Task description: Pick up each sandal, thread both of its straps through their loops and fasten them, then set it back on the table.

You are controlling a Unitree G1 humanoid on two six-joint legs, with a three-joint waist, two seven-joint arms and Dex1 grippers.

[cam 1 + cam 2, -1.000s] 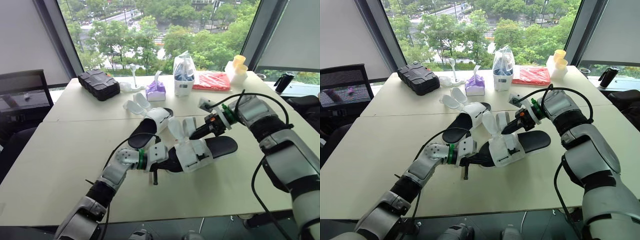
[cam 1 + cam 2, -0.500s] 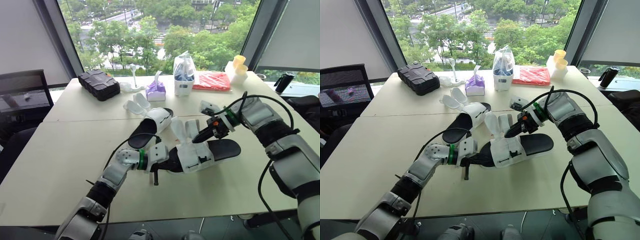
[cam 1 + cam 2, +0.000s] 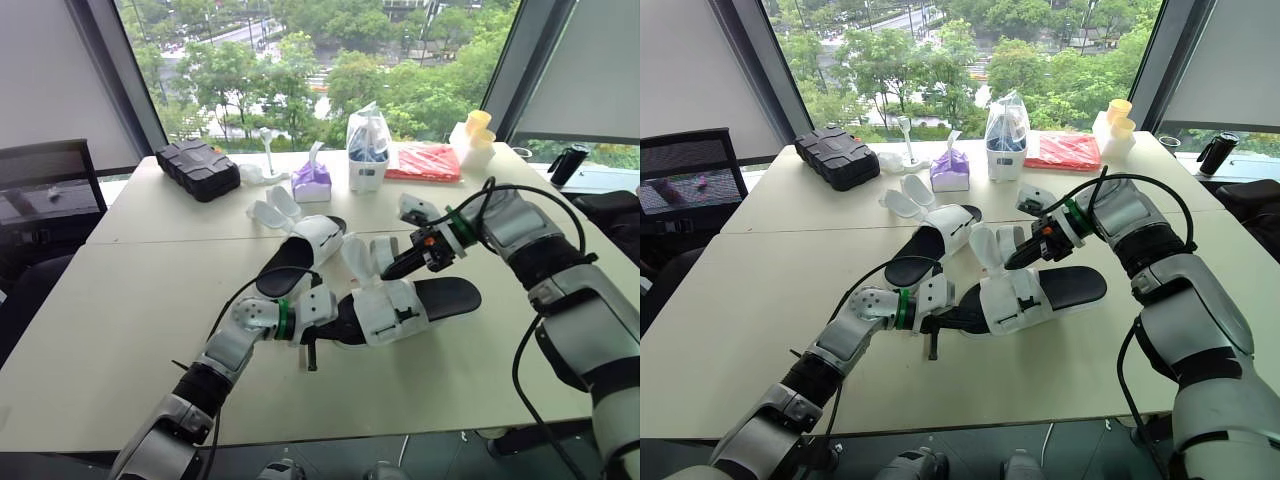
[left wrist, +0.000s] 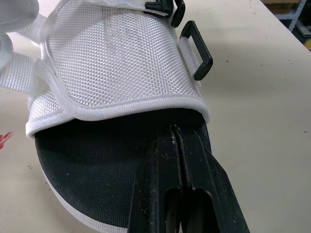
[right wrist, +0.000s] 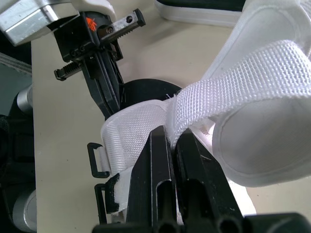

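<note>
Mid-table, right gripper pinching sandal strap, left gripper pressed together at its toe, second sandal alongside.

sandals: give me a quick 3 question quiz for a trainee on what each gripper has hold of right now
1. True or false: the right gripper is shut on a white strap of the near sandal.
2. Where does the left gripper grip the near sandal? A) the heel B) the toe end, under the white upper C) a black loop
3. Short answer: are the straps of the far sandal fastened?

Key: 1 true. 2 B. 3 no, they lie open beside it.
</note>
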